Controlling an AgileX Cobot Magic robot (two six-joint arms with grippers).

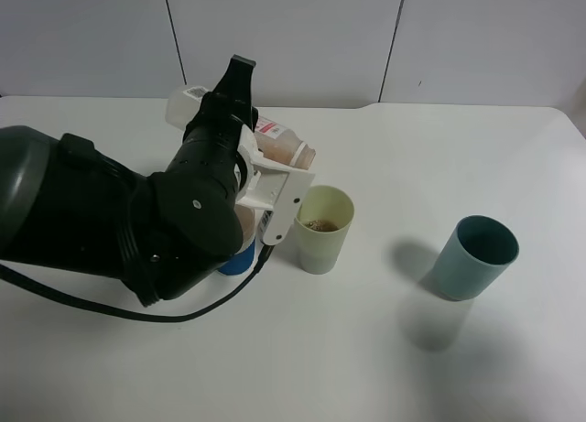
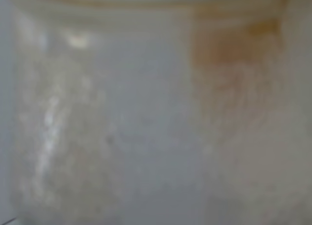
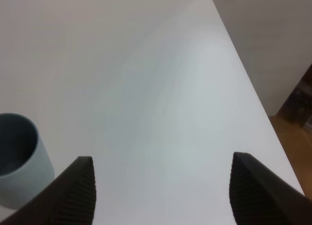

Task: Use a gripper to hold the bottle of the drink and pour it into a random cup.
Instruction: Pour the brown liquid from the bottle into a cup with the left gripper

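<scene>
We see left gripper (image 1: 277, 186) pinching bottle (image 1: 286, 147), tilted, frame centre-left, just up-left of cup (image 1: 320, 254). Drink (image 1: 320, 225) in cup bottom. We judge bottle light, thin-walled, slick: hold flat sides mid-body, squeeze gently. Right gripper (image 3: 161, 186) spread, empty, above tabletop (image 3: 161, 78).

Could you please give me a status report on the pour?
Left gripper shut on bottle, held tilted by yellow-green cup. Brown drink in cup's bottom. Right gripper open, near teal tumbler. Nothing between bottle and cup.
</scene>
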